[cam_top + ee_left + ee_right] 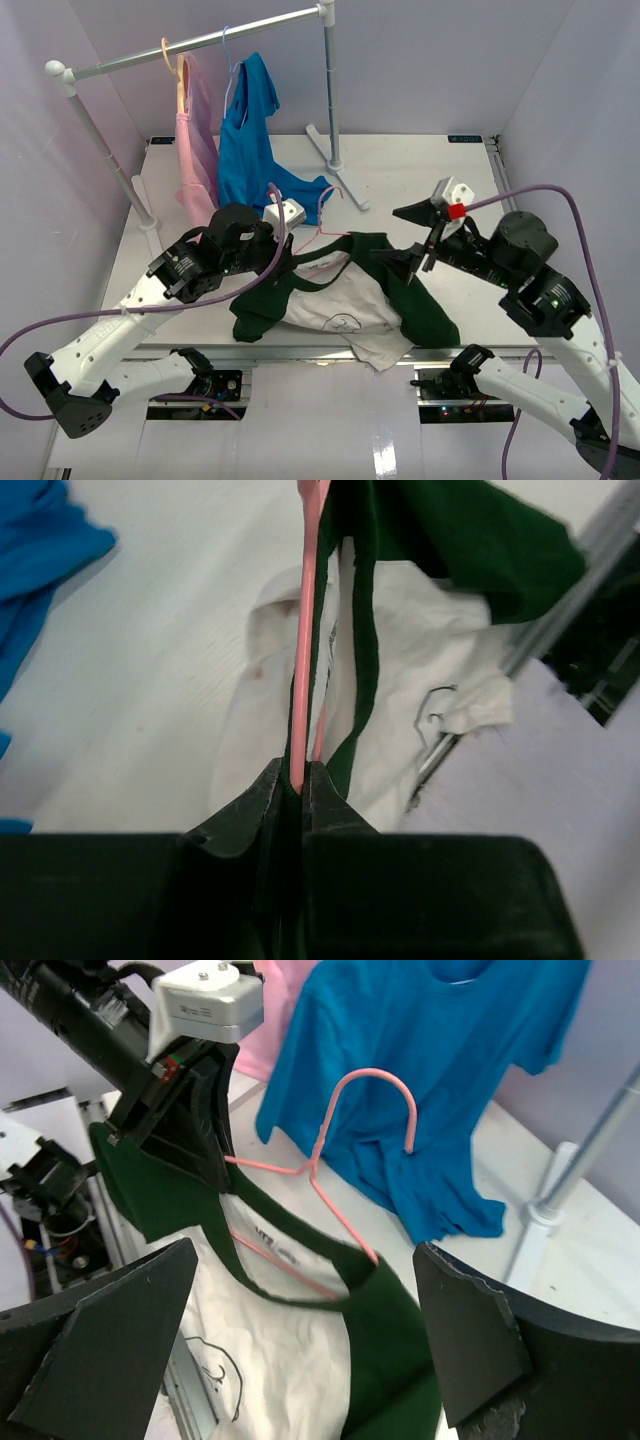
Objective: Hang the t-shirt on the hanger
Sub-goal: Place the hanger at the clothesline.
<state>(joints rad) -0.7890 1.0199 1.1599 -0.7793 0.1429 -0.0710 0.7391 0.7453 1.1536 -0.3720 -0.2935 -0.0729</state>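
Start with the tabletop (pixel 430 170). The t-shirt (pixel 345 300) lies crumpled at its near edge with the white hem drooping over the lip, so I judge that any sideways drag could slide the whole garment off.

The green shoulders bunch around the hanger (pixel 345 1145). It lies tilted across the collar, with one arm running in under the green fabric. Its hook pokes out toward the blue shirt (pixel 430 1080) hanging behind. If you lift carelessly, that hook may snag the blue cloth.

Your left jaws are clenched on the pink wire, with a fold of green collar pinched alongside. Pull hard and the thin wire could twist or slip out, or the trapped fabric could stop the shoulder from seating.

Your right jaws are spread wide and grasp nothing, poised above the right side of the shirt. Close too deep and you may catch both layers, or the wire itself.
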